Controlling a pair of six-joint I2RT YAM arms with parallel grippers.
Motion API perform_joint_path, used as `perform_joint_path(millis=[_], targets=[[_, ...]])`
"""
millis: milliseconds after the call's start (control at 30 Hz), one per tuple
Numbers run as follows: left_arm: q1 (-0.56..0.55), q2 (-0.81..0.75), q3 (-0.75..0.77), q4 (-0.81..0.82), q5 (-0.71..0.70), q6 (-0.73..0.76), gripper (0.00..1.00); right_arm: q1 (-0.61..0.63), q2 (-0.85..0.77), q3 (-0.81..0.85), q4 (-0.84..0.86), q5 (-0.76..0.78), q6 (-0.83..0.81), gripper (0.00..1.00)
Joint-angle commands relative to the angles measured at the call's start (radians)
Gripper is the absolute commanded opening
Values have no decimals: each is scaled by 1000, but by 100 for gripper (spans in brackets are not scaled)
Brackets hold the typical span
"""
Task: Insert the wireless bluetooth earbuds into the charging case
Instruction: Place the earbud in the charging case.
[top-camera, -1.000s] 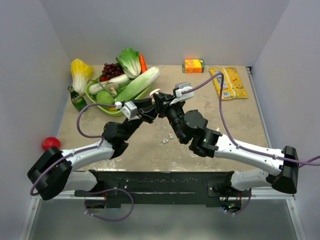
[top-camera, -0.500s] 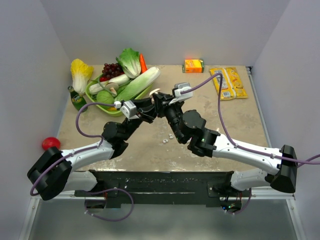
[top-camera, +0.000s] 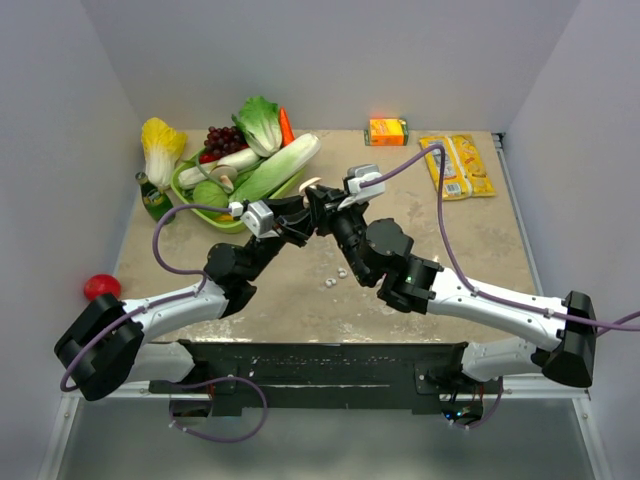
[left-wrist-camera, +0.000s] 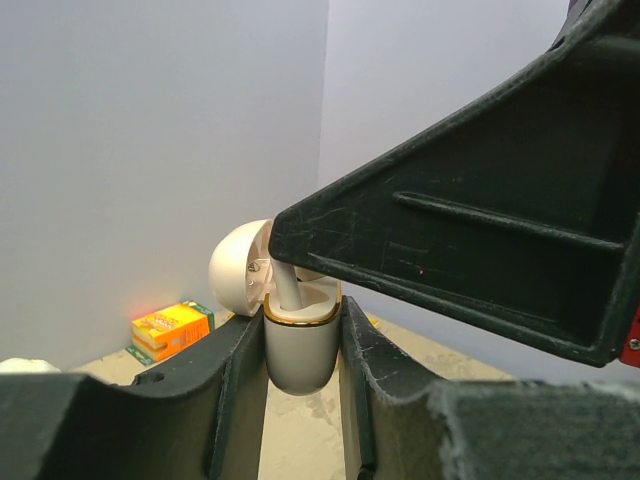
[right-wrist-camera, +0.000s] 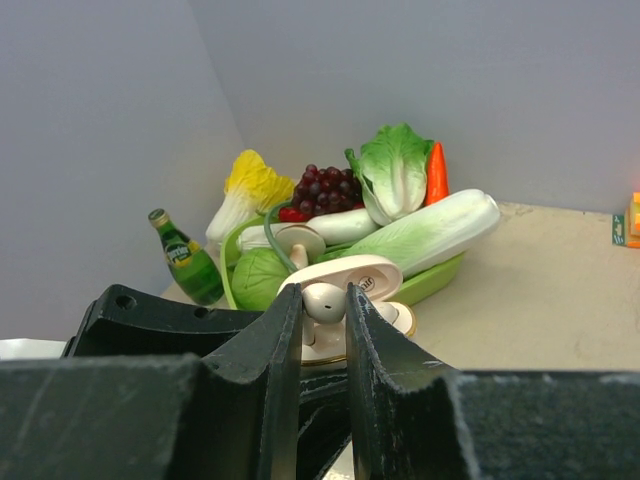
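1. Seen from above, both arms meet over the middle of the desk (top-camera: 480, 240), with their tips raised off its surface.
2. The left pincer (left-wrist-camera: 300, 335) pinches the body of the charging case (left-wrist-camera: 298, 360). The lid is swung open and the mouth faces up.
3. The right pincer (right-wrist-camera: 323, 308) pinches one white earbud (right-wrist-camera: 322, 298), held at the case's open mouth.
4. Two tiny white bits (top-camera: 342, 271) lie on the desk at 6 o'clock from the pincers. They may be earbuds but are too small to tell.
5. A green basket (top-camera: 178, 182) of vegetables crowds 10 o'clock, its rim near the left pincer.
6. An orange carton (top-camera: 387, 131) sits at 1 o'clock by the far edge. A yellow packet (top-camera: 457, 166) lies at 2 o'clock, well apart.
7. Bare desk lies open from 3 to 5 o'clock.
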Motion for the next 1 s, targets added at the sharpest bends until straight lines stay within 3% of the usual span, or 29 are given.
perform_joint_path(millis=[0, 367, 667, 967], targets=[[7, -18, 20, 511, -7, 14, 0, 8, -22, 9, -53, -38, 7, 20], [7, -7, 22, 522, -13, 17, 0, 10, -38, 3, -56, -38, 7, 26], [7, -3, 19, 525, -10, 15, 0, 8, -28, 41, -81, -20, 9, 43], [7, -1, 4, 526, -16, 17, 0, -1, -77, 139, -119, -3, 6, 51]])
